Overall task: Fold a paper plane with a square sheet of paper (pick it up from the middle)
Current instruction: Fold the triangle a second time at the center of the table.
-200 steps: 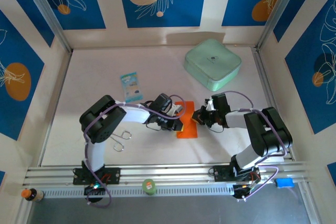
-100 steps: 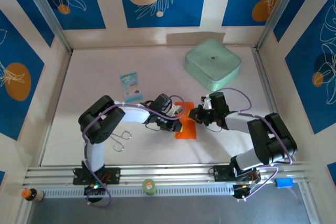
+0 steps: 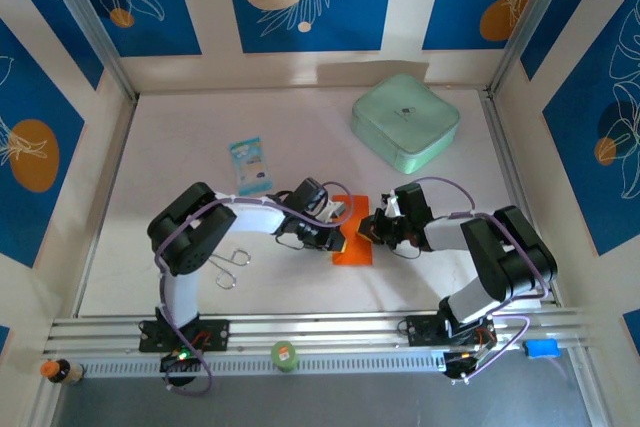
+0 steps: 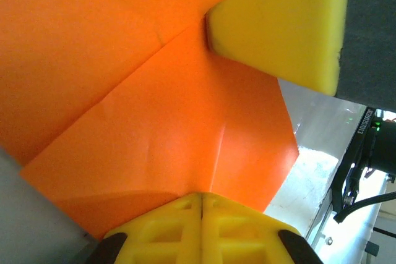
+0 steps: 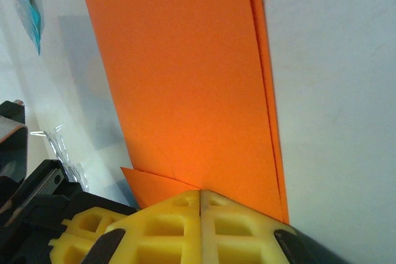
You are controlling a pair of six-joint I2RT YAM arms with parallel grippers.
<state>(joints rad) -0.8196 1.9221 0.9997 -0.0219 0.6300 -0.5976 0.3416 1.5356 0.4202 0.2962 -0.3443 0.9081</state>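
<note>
The left gripper [image 3: 338,238] has its jaws closed on the left edge of the paper [image 3: 350,252]. The right gripper [image 3: 368,232] is closed and empty, and bears on the right edge. The paper lies folded flat on the tabletop [image 3: 180,147], near centre. To crease well, pin with one tip and slide the other along the fold line, using light pressure so the layers stay aligned.

Paper [image 3: 353,250]: partly covered by left end effector [image 3: 337,235] and right end effector [image 3: 368,231]; cut off at top edge in wrist views.
</note>
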